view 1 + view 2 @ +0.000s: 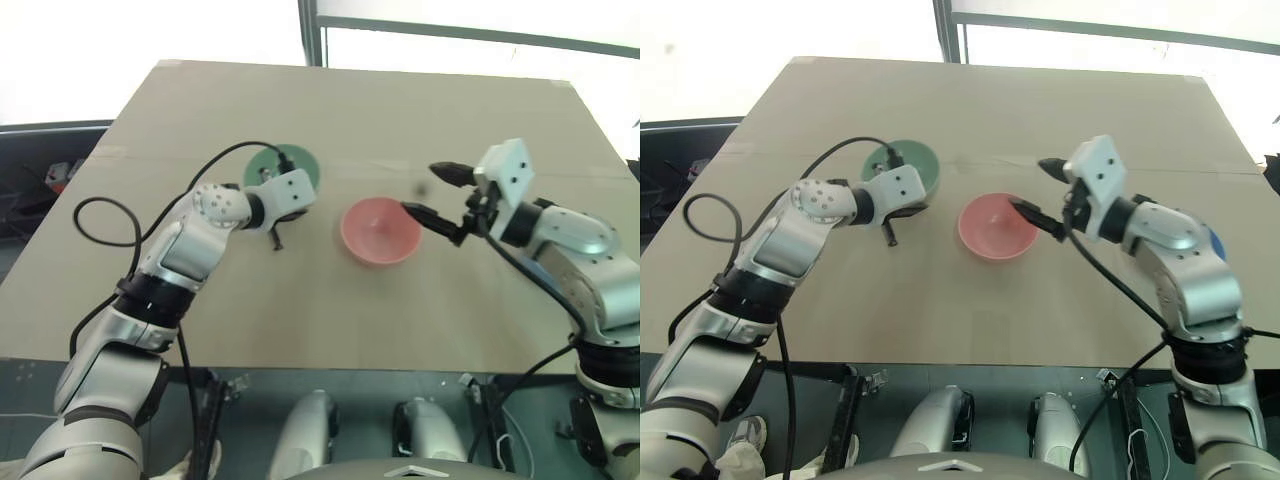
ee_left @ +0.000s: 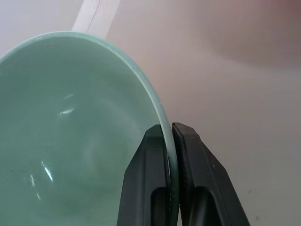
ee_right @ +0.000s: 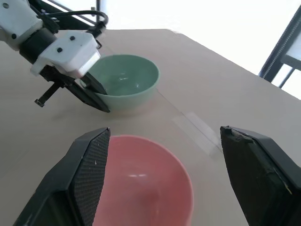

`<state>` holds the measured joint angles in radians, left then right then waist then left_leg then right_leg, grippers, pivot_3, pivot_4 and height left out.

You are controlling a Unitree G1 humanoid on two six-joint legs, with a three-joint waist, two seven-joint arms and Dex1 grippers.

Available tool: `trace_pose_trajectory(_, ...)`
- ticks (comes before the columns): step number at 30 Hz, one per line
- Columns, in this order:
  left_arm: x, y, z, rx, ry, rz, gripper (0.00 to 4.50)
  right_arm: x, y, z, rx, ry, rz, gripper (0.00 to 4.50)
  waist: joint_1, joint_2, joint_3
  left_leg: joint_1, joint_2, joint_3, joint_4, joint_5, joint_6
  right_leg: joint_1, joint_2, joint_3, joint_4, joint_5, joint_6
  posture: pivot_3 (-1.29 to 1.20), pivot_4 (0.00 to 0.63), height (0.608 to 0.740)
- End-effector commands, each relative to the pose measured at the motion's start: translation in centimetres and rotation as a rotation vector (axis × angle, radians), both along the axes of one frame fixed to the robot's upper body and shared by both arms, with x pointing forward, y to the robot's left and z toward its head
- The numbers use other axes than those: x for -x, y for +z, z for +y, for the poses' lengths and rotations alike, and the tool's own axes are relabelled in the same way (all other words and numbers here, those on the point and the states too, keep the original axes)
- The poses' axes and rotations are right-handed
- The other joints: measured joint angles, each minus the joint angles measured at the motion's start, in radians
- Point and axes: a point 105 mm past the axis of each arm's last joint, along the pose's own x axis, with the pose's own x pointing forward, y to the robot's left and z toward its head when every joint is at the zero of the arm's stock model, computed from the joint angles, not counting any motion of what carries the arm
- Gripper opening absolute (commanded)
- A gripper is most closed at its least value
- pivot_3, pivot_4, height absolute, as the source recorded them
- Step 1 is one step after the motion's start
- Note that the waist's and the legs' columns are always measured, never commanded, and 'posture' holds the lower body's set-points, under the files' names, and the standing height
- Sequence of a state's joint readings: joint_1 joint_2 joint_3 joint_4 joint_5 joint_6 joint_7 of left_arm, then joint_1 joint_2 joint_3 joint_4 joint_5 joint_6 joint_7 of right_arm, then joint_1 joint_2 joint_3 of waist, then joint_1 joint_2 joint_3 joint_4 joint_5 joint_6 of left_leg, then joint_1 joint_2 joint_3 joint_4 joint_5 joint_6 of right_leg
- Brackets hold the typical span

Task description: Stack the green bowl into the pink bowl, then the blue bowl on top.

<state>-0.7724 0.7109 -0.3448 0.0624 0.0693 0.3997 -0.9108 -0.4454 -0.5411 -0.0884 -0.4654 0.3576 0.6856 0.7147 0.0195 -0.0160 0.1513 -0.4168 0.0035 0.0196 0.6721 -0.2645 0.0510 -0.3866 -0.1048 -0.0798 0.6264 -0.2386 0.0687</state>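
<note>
Zero bowls stacked so far: my left pincer (image 2: 170, 136) is clamped on the green bowl (image 3: 127, 80) rim, right pincer (image 3: 162, 174) gaping over pink (image 3: 141, 188).

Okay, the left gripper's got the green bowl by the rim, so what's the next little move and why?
Probably lift the green bowl a little off the table and start carrying it toward the pink bowl. The left gripper is shut on its rim, one finger inside and one outside, while the pink bowl sits empty beside it and the right gripper is open by the pink bowl.
</note>
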Motion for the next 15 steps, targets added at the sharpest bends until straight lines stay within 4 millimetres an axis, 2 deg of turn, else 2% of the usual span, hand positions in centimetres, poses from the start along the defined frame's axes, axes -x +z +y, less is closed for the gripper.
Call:
trace_pose_trajectory(1, 2.7, 4.8, -5.0, 0.063, -0.306, -0.151, 0.06, 1.0, 1.1, -3.5, 0.013, -0.137, -0.049, 3.91, 0.002, 0.0, 0.0, 0.0, 0.0, 0.0, 0.0, 0.0, 0.0, 0.0, 0.0, 0.0, 0.0, 0.0, 0.0, 0.0, 0.15, 0.698)
trace_pose_trajectory(4, 4.5, 5.5, -7.6, 0.096, -0.485, -0.162, 0.06, 1.6, 0.9, -5.5, 0.027, -0.223, -0.042, 3.91, -0.002, 0.0, 0.0, 0.001, 0.0, 0.0, 0.0, 0.0, 0.0, 0.001, 0.0, 0.0, 0.0, 0.0, 0.0, 0.0, 0.15, 0.698)
trace_pose_trajectory(7, 5.7, 4.6, -8.8, 0.087, -0.597, -0.103, 0.06, 2.2, 0.7, -6.4, 0.043, -0.274, -0.041, 3.91, -0.011, 0.001, 0.0, 0.003, 0.001, 0.001, 0.0, 0.0, 0.0, 0.001, 0.0, 0.001, 0.0, 0.0, 0.0, 0.0, 0.15, 0.698)
trace_pose_trajectory(9, 6.1, 3.7, -9.0, 0.084, -0.639, -0.035, 0.81, 2.5, 0.5, -6.7, 0.056, -0.296, -0.032, 3.91, -0.013, 0.001, 0.0, 0.004, 0.001, 0.001, 0.0, 0.0, 0.0, 0.001, 0.001, 0.002, 0.0, 0.0, 0.0, 0.0, 0.15, 0.698)
trace_pose_trajectory(11, 6.1, 3.3, -8.8, 0.083, -0.646, -0.006, 1.23, 2.8, -0.1, -6.8, 0.081, -0.311, -0.017, 3.91, -0.009, 0.001, 0.0, 0.004, 0.002, 0.001, 0.002, 0.0, 0.0, 0.001, 0.001, 0.003, 0.0, 0.0, 0.0, 0.0, 0.15, 0.698)
trace_pose_trajectory(15, 6.0, 4.1, -8.2, 0.143, -0.614, 0.022, 3.11, 2.9, -0.8, -7.6, 0.113, -0.374, -0.012, 3.91, -0.002, 0.001, 0.0, 0.002, 0.001, 0.0, 0.004, -0.001, 0.002, 0.001, 0.001, 0.003, 0.0, 0.0, 0.0, 0.0, 0.15, 0.698)
